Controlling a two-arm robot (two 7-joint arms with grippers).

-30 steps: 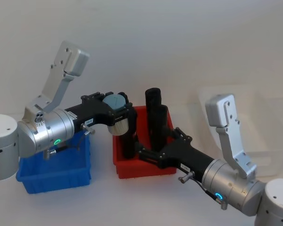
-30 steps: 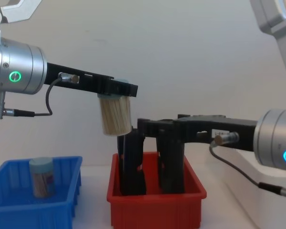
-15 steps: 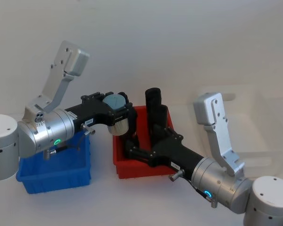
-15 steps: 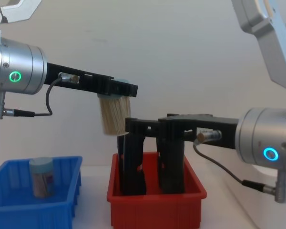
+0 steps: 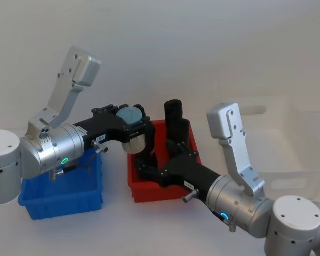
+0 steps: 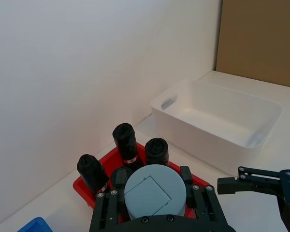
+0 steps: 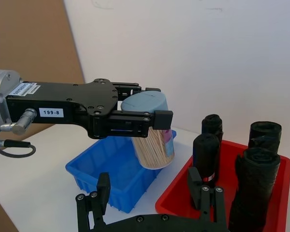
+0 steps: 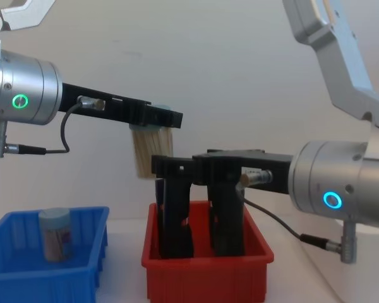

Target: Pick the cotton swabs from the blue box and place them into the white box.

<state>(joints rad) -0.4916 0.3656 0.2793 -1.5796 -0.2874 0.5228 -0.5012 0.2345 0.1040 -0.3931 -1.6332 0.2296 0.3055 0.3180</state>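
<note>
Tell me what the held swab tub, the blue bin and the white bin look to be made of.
The swab tub, clamped in the left end effector: clear glossy plastic, since the sticks show through; its matte pale blue lid is likely plastic. The blue bin: opaque moulded plastic, ribbed rim, slight sheen. The white bin: seemingly smooth plastic, with a rounded rim and moulded handle slot.

The cotton swabs [image 7: 154, 142] are beige, pale-blue-lidded; the blue box [image 5: 58, 205] bright, the white box [image 6: 203, 142] apparently plain.
</note>
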